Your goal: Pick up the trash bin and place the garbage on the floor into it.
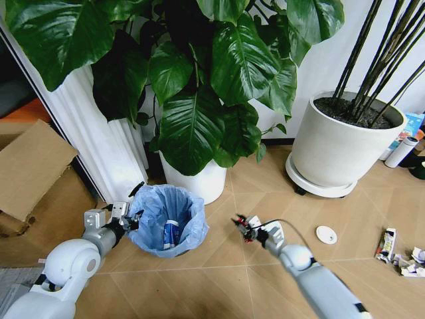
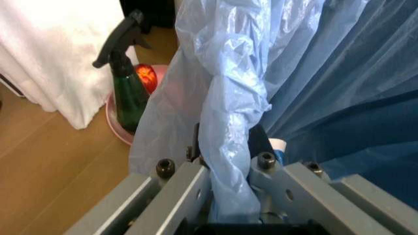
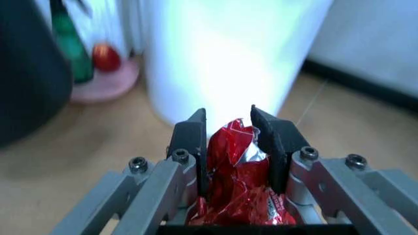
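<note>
One trash bin (image 1: 166, 226), lined with a light-blue bag, is seen on the chevron wooden floor (image 1: 232, 286) in front of a leafy plant's white pot (image 1: 199, 181). Its bagged rim is pinched by the left gripper (image 1: 133, 219), whose fingers (image 2: 196, 147) are closed on the folded plastic. One white-blue small bottle (image 1: 171, 234) is seen inside the bin. One red wrapper (image 3: 238, 181) is clamped between the closed pads of the right gripper (image 1: 240, 226), which is held above the floor just beside the bin. Three litter spots are counted on the floor to the right: one white round disc (image 1: 326, 234), one small printed carton (image 1: 386, 244) and crumpled white paper (image 1: 412, 261). Two white plant pots are seen, the second (image 1: 335, 149) farther right.
</note>
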Controlling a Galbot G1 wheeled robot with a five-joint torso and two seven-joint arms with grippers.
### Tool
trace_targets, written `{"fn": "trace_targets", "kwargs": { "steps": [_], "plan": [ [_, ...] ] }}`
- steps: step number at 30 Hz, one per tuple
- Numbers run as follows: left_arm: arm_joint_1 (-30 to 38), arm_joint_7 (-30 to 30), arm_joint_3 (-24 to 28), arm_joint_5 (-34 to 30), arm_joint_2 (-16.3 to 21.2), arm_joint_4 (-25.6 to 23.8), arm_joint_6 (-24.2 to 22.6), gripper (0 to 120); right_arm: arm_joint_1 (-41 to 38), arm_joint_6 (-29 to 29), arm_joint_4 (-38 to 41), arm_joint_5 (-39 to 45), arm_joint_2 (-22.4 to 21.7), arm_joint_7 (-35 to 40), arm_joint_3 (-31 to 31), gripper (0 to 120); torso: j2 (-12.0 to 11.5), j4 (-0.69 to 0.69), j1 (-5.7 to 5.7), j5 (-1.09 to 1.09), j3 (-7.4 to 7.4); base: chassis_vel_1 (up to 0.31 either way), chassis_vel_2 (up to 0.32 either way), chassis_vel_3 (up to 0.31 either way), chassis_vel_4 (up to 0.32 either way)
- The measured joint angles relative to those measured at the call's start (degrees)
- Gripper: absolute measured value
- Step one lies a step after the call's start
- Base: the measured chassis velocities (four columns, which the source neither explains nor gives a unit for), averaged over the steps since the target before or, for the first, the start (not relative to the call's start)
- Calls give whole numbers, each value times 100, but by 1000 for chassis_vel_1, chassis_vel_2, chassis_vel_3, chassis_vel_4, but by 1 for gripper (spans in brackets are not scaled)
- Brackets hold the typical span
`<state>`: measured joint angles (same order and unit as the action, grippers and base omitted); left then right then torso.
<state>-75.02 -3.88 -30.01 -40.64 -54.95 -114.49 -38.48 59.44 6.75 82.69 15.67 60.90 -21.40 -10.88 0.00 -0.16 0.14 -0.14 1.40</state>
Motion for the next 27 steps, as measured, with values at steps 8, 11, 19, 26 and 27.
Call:
{"fn": "trace_targets", "kwargs": {
  "steps": [8,11,19,26,27],
  "plan": [
    [58,16,226,5,37,17,-18,0,226,-446,1739,785,-550,302,-16,22,0,2,0,4,0,0,0,0,0],
    [104,28,326,25,62,29,-29,0,236,-606,2187,1008,-625,421,63,22,0,2,0,3,0,0,0,0,0],
    [246,83,664,187,104,113,-52,0,30,-1020,3094,1480,-689,705,331,22,0,1,0,2,0,0,0,0,0],
    [377,73,930,191,83,112,-74,0,-150,-1098,3092,1584,-618,746,822,22,0,1,0,3,0,0,0,0,0],
    [421,57,983,160,83,96,-88,0,-185,-1099,3024,1572,-588,747,957,22,0,0,0,3,1,0,0,0,0]
  ]
}}
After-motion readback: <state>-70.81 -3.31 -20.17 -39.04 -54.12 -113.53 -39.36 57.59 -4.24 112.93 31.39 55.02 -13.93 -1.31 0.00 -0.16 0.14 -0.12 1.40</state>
